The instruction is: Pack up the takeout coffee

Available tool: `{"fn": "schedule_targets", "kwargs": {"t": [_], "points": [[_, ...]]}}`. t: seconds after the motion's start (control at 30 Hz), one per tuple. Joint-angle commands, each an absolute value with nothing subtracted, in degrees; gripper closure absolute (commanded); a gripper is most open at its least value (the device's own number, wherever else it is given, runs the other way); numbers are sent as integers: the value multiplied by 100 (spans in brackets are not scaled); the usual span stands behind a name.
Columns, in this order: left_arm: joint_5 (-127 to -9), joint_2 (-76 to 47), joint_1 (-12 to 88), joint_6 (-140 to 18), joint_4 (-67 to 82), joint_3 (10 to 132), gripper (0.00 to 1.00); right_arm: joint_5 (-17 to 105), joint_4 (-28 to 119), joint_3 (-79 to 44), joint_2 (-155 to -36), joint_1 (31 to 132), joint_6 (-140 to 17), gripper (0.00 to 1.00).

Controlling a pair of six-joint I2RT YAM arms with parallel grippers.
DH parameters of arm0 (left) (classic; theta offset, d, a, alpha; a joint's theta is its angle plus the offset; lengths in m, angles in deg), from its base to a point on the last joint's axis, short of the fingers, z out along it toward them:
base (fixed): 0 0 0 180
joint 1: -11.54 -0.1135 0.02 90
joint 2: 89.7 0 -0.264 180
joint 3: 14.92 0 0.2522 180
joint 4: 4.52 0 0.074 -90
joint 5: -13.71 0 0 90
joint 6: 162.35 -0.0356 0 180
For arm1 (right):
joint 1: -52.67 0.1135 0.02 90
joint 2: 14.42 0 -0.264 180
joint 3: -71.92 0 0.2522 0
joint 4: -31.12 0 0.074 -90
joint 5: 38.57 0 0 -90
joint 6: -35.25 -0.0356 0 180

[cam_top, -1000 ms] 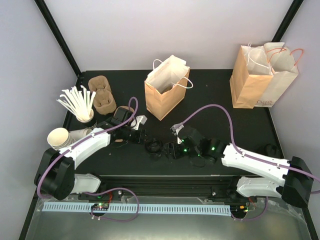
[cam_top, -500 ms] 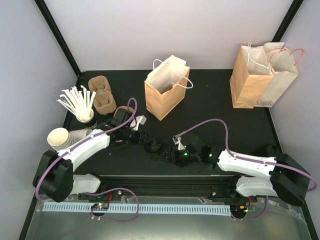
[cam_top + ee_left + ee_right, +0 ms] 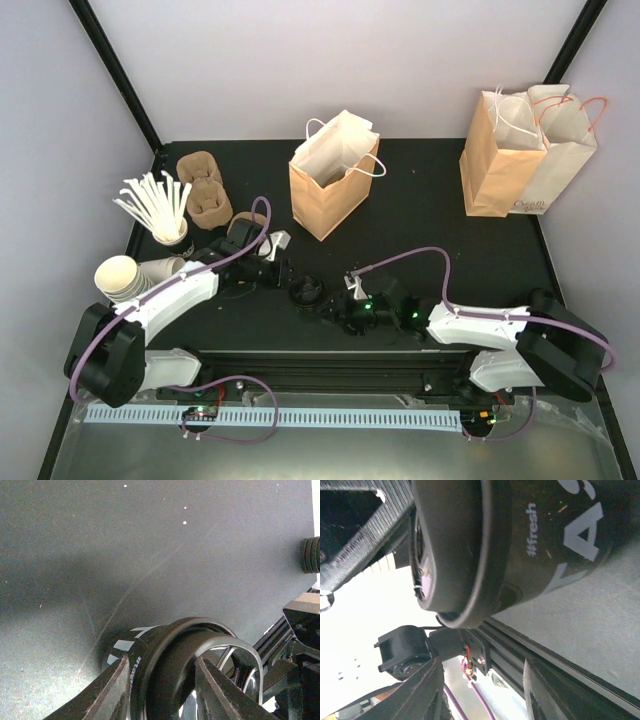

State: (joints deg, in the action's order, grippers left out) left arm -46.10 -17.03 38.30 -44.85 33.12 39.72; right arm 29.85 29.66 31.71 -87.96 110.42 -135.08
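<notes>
On the table (image 3: 430,210) near the front edge, top view: takeout coffee (image 3: 305,292) stands upright betw. left gripper (image 3: 283,274) & right gripper (image 3: 333,305). Left wrist: fingers (image 3: 107,695) part-closed, in front of the cup at lid level, not gripping it. Right wrist: fingers (image 3: 420,690) apart, cup just beyond the tips, not gripped.

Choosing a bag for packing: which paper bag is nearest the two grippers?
The lone brown bag mid-table; the other two bags stand together far right.
</notes>
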Motion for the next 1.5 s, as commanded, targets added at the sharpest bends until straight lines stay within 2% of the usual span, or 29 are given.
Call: {"fn": "schedule_targets", "kwargs": {"t": [0.0,0.27,0.47,0.87,1.2,1.47], "points": [[-4972,-1805,3892,-4350,3808,3653,62,3059,2211,3283,-8909,11024,-13853,53],[-4958,-1934,3896,-4283,3798,3593,62,3244,2209,3210,-9050,11000,-13978,54],[-4923,-1888,3901,-4289,3760,3575,62,3193,1976,3241,-9353,11004,-14060,62],[-4900,-1842,3901,-4299,3737,3566,62,3333,1447,3502,-9396,10915,-14353,62],[-4890,-1771,3905,-4317,3698,3550,62,3367,1296,3428,-9644,10734,-14489,74],[-4853,-1666,3902,-4352,3608,3540,62,3328,1265,3309,-9833,10629,-14405,79]]}}
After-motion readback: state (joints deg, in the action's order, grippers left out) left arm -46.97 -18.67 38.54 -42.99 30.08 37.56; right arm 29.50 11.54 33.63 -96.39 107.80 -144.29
